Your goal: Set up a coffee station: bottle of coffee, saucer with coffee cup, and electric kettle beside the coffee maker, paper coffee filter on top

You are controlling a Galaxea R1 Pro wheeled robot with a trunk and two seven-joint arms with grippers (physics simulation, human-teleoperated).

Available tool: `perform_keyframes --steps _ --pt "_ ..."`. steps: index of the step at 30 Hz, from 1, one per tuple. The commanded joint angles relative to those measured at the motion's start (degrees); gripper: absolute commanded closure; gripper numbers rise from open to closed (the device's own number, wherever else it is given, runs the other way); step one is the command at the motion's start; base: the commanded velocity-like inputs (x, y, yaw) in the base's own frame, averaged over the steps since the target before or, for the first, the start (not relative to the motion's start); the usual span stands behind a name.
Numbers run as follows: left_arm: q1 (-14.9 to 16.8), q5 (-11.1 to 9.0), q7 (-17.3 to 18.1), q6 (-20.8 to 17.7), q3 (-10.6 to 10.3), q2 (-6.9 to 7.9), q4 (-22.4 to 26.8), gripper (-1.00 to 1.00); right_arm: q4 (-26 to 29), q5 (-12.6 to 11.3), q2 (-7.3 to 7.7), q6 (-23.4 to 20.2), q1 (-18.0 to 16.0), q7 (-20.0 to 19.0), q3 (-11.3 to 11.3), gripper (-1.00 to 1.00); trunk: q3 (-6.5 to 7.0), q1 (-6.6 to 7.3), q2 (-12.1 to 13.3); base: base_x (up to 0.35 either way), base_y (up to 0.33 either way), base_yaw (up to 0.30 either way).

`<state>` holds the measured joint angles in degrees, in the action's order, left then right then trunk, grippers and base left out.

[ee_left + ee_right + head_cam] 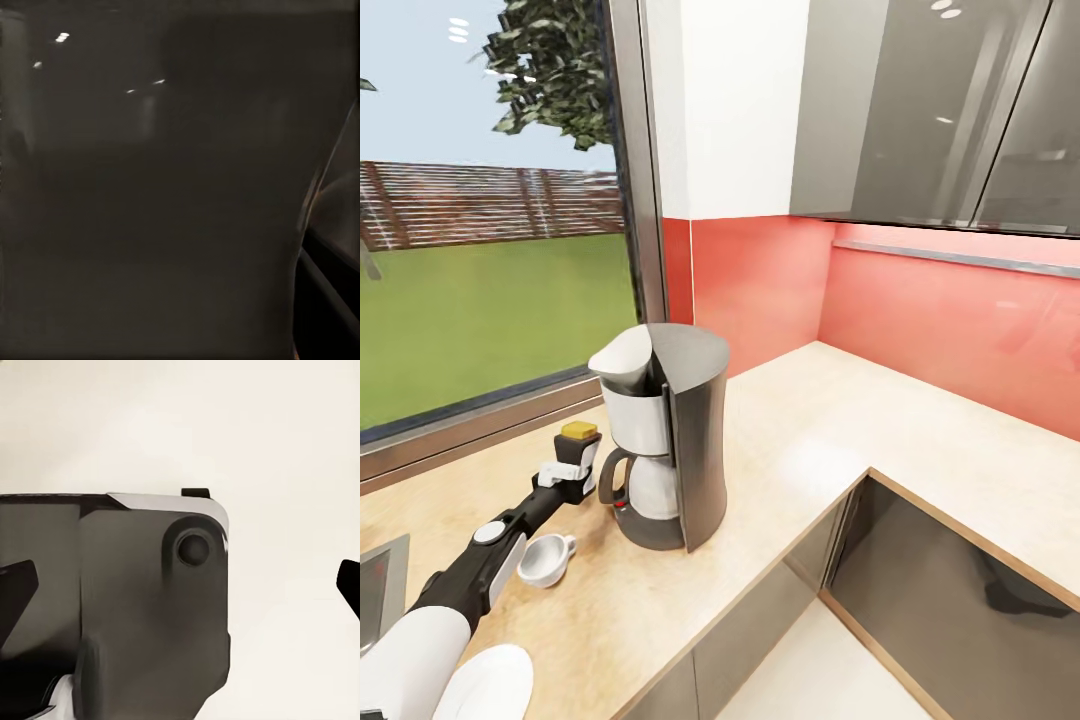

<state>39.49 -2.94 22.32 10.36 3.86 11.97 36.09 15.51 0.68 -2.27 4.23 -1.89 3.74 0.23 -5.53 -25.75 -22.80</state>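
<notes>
The coffee maker [665, 440], dark grey with a white upper part and white carafe, stands on the beige kitchen countertop [810, 430]. Just left of it is the bottle of coffee [581, 447], yellow lid up, with my left gripper [570, 474] shut around its dark body. The left wrist view is dark from that closeness. The white coffee cup [545, 558] sits on the counter beside my left forearm. The white saucer [490, 682] lies near the counter's front edge. My right gripper [180, 589] is open, its dark fingertips [15, 581] spread wide over a grey robot part.
A large window [490, 220] runs behind the counter on the left. The red backsplash [920, 320] and grey wall cabinets [930, 110] line the right side. A sink corner [378, 590] shows at the left edge. The counter bends in an L around light floor [950, 590].
</notes>
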Motion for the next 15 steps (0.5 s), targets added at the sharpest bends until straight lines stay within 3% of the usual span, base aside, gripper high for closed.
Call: perform_keyframes --steps 1,10,11,15 --pt "0.06 -0.32 0.45 0.01 0.17 -0.01 -0.05 1.0 -0.04 0.05 -0.02 0.17 -0.04 0.22 0.03 -1.0 -0.12 -0.03 -0.12 0.0 0.0 0.0" --pt "0.02 -0.32 0.45 0.01 0.17 -0.02 -0.14 1.0 -0.04 0.1 -0.02 0.17 -0.04 0.22 0.03 -1.0 -0.12 -0.03 -0.12 0.0 0.0 0.0" --pt "0.01 -0.32 0.45 -0.02 0.15 -0.02 -0.14 -1.0 -0.04 0.1 -0.02 0.17 -0.04 0.22 0.03 -1.0 -0.12 -0.03 -0.12 0.0 0.0 0.0" --pt "0.02 -0.35 0.45 -0.03 0.18 -0.07 -0.86 -1.0 -0.04 0.11 -0.02 0.17 -0.04 0.22 0.03 -1.0 -0.12 -0.03 -0.12 0.0 0.0 0.0"
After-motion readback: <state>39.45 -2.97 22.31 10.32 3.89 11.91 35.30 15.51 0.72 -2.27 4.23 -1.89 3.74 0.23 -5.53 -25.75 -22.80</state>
